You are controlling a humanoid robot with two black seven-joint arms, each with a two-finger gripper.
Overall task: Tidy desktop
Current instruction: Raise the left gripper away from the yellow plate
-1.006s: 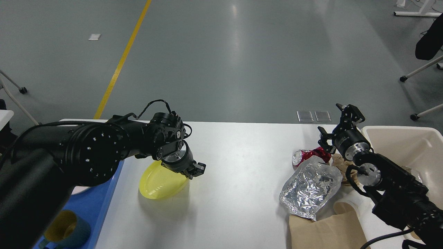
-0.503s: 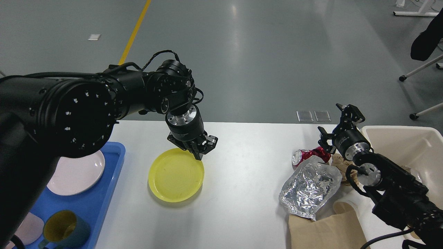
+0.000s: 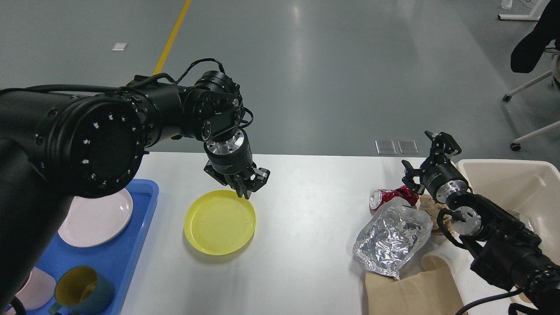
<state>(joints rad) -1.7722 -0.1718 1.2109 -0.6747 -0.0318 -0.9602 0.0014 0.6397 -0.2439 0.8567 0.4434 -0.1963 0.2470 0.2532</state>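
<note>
White desktop point(image 3: 306, 227) lies below left fingers point(image 3: 245, 189) touching yellow plate point(image 3: 219, 222).

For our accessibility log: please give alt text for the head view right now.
The left gripper pinches the far rim of a round yellow plastic plate on the large white desktop. The right gripper hovers open above a crushed red can and crumpled silver foil bag.

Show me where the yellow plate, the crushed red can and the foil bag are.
yellow plate point(image 3: 218, 223), head view, centre of its flat inside.
crushed red can point(image 3: 381, 197), head view, near its silver end.
foil bag point(image 3: 391, 238), head view, middle of its crinkled face.
</note>
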